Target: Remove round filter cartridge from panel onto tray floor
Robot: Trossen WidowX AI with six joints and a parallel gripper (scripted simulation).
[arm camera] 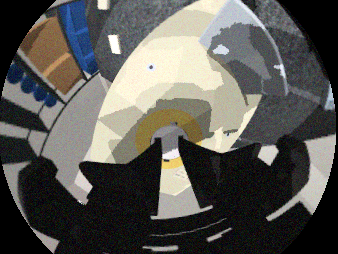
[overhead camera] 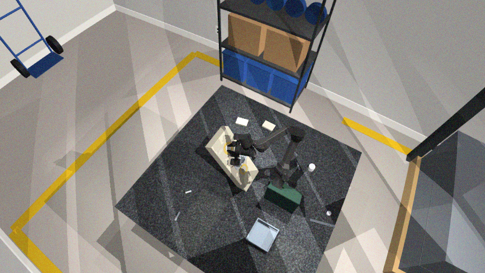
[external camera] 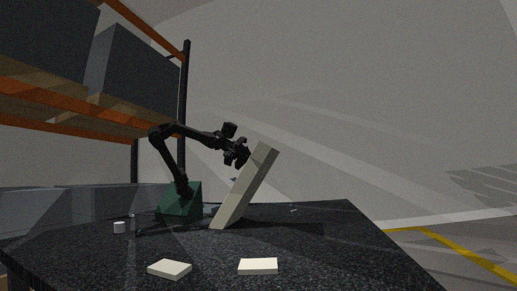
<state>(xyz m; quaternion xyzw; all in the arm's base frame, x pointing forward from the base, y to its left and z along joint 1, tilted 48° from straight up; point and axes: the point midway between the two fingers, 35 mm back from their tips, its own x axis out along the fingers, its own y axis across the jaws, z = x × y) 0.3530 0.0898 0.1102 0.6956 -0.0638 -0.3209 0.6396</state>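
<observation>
The cream service panel point(overhead camera: 249, 179) point(external camera: 231, 206) point(arm camera: 170, 52) leans on the table. The pale round cartridge point(arm camera: 170, 132) shows in the wrist view inside a yellow ring point(arm camera: 145, 135) on the panel's face. My gripper point(arm camera: 169, 140) point(overhead camera: 229, 148) point(external camera: 246, 155) is at the cartridge's face, its two fingertips apart, with the face showing between them. The fingertips cover the slots. How far the cartridge sits in or out of the panel I cannot tell. The pale blue-grey tray point(overhead camera: 261, 235) point(external camera: 210, 210) lies beyond the green arm base and holds nothing that I can see.
A grey-blue translucent flap point(arm camera: 240, 22) point(external camera: 233, 178) stands out from the panel beside my gripper. A green wedge point(overhead camera: 283, 198) point(external camera: 181, 206) bears the arm. Two cream blocks point(external camera: 169, 268) point(external camera: 257, 265) and a white cylinder point(overhead camera: 311, 167) point(external camera: 118, 227) lie on the table.
</observation>
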